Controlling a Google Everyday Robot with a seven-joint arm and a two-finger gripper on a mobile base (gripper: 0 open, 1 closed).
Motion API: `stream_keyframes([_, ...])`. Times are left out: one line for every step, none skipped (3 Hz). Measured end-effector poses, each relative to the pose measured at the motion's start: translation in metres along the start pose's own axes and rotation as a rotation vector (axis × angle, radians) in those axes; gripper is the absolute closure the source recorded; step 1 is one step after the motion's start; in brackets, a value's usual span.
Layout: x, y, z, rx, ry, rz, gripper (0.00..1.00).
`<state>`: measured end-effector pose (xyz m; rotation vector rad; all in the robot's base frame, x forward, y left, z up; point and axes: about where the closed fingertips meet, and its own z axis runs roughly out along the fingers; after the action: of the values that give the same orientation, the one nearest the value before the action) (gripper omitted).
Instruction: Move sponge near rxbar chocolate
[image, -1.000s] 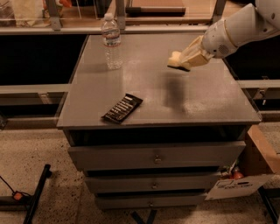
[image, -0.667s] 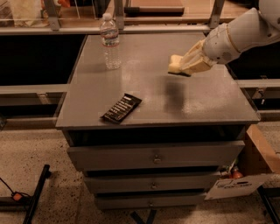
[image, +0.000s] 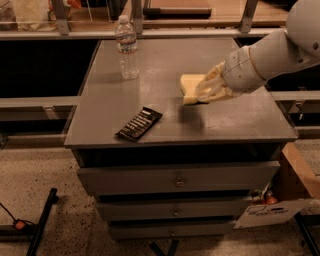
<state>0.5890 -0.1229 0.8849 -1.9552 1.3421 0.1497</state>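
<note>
The sponge (image: 189, 87), a pale yellow foam block, is held in my gripper (image: 204, 90) a little above the grey cabinet top (image: 230, 120), right of the middle; its shadow falls on the surface below. The gripper's cream fingers (image: 212, 86) are shut on the sponge's right part, and the white arm comes in from the upper right. The rxbar chocolate (image: 139, 123), a flat black-brown bar with white lettering, lies near the front left edge of the top, well to the left of and nearer than the sponge.
A clear plastic water bottle (image: 127, 48) stands upright at the back left of the top. The cabinet has several drawers (image: 176, 179) below. A cardboard box (image: 295, 175) stands on the floor at the right. A railing runs behind the cabinet.
My gripper has carried the sponge a little to the left and toward the front, lower over the top. The bar and the bottle have not moved.
</note>
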Motion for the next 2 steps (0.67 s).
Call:
stream_keyframes([-0.017,0.015,0.014,-0.050,-0.006,-0.145,1.00])
stream_keyframes([-0.029,0.023,0.023,-0.102,-0.028,-0.237,0.82])
